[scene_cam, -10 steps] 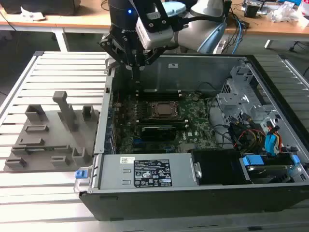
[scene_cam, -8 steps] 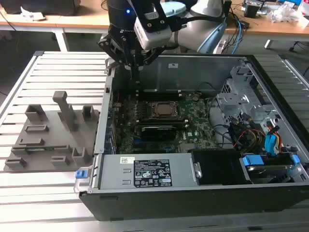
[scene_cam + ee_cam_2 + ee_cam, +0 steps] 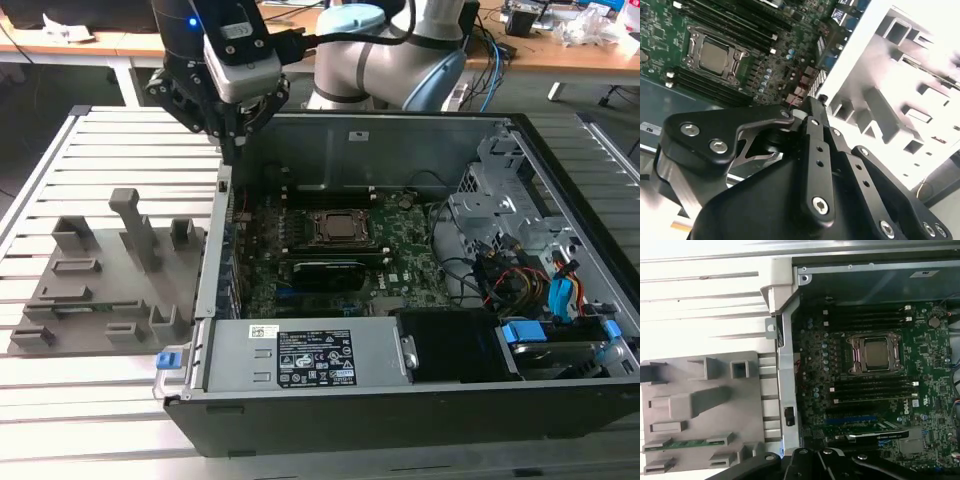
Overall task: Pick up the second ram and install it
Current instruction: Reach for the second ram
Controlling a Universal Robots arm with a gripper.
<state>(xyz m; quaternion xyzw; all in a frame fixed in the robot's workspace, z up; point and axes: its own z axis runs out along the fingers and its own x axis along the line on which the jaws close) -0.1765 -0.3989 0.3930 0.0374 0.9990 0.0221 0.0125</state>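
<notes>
From my station I see the black two-finger gripper (image 3: 232, 140) hanging just above the open black desktop computer case (image 3: 400, 420), over its side wall on the exterior view's left. Its fingers look pressed together with nothing between them: clenched on air. The second ram (image 3: 687, 444), a slim, long green circuit-board stick, lies outside the case, seated lengthwise in a slot of the grey plastic holder tray (image 3: 100, 285). The tray rests just beside that same wall on the slatted metal table (image 3: 60, 400). Gripper and stick are apart. Inside the case, the large green motherboard (image 3: 920, 355) carries a square silver CPU socket (image 3: 875, 354), with long black memory slots (image 3: 870, 390) on either side of it.
</notes>
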